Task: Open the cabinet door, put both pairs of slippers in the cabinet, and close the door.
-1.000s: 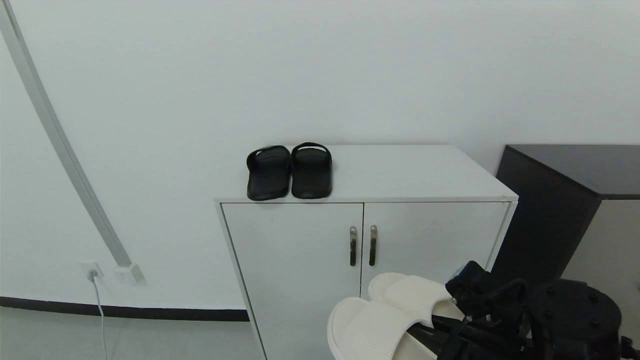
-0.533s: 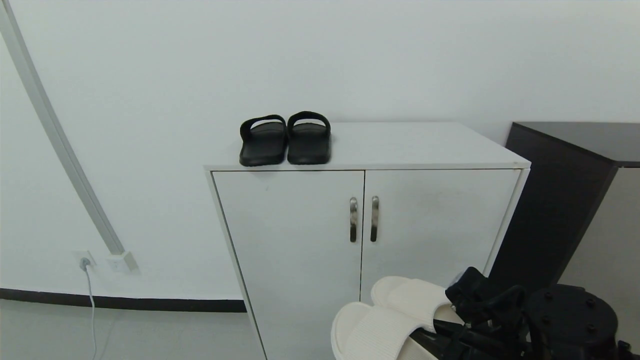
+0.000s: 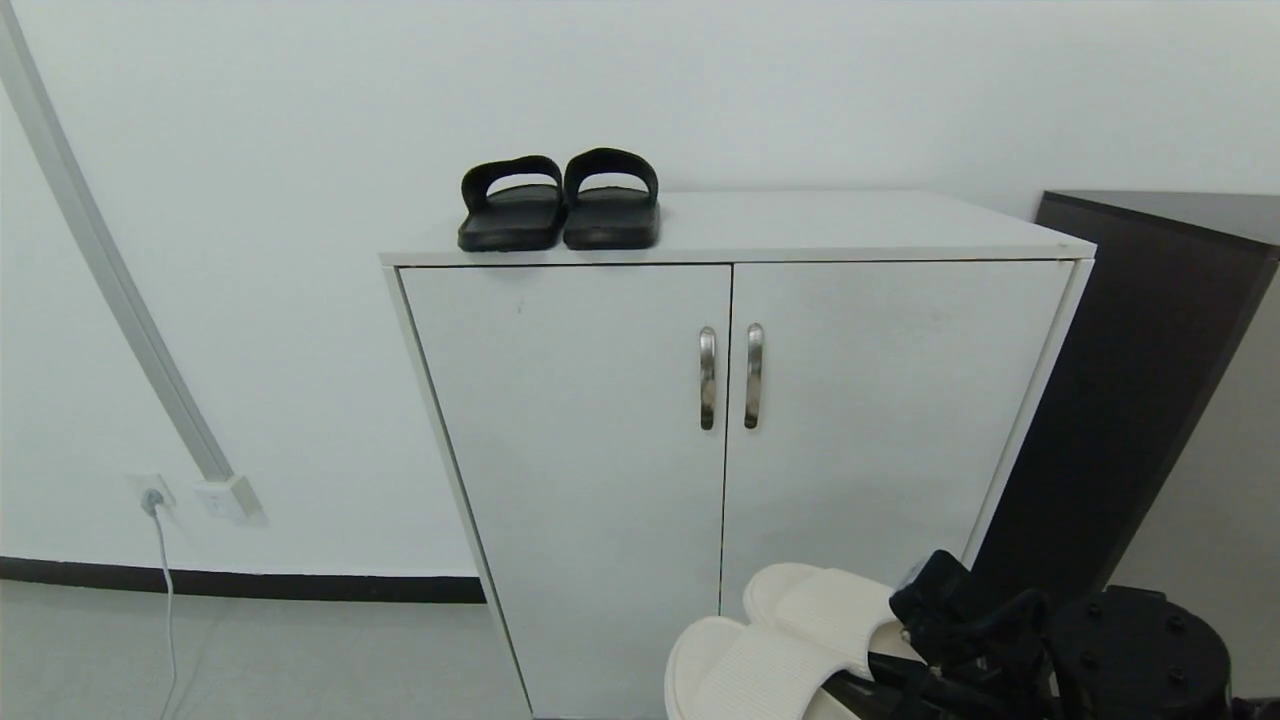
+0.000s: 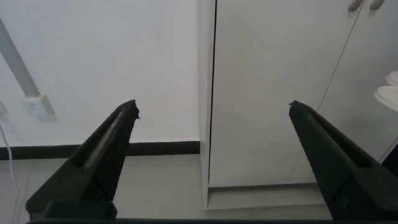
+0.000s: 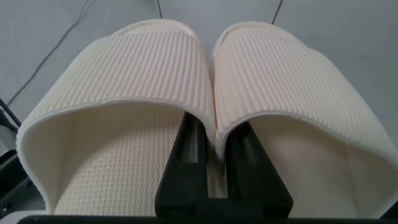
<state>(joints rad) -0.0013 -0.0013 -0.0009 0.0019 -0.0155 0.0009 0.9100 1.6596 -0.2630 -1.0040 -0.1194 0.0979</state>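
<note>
Right wrist view showed the right pincer (image 5: 211,155) clamped on the cream slippers (image 5: 143,74). Its two dark fingers (image 5: 180,162) ran inside the pair, one in each shoe, and pinched the two inner side walls together between them. The ribbed straps arched over the fingers on either side, and the toes pointed away from the wrist, with grey floor (image 5: 50,31) beyond.

From the head camera, the right arm sat low before the white cabinet (image 3: 580,450). It held the slippers out ahead of it, toward the foot of the right door (image 3: 880,400). Whether the toes touched the door could not be told.

The left pincer (image 4: 212,106) stood wide open, fingers well apart and holding nothing. It was low and faced the cabinet's outer left edge, with floor below and bare wall (image 4: 124,56) to one side.

Both doors were shut. Their metal handles (image 3: 730,377) hung side by side at the seam, above the right pincer. Higher still, the black slippers (image 3: 560,205) sat on the cabinet top (image 3: 850,220) at its front left corner, close beside each other with their ends at the front edge.

Beside the right arm, a dark cabinet (image 3: 1120,400) stood close against the white one. On the left pincer's side lay open floor and wall, where a slanting cable duct (image 3: 100,270) ran down to a socket (image 3: 150,493).
</note>
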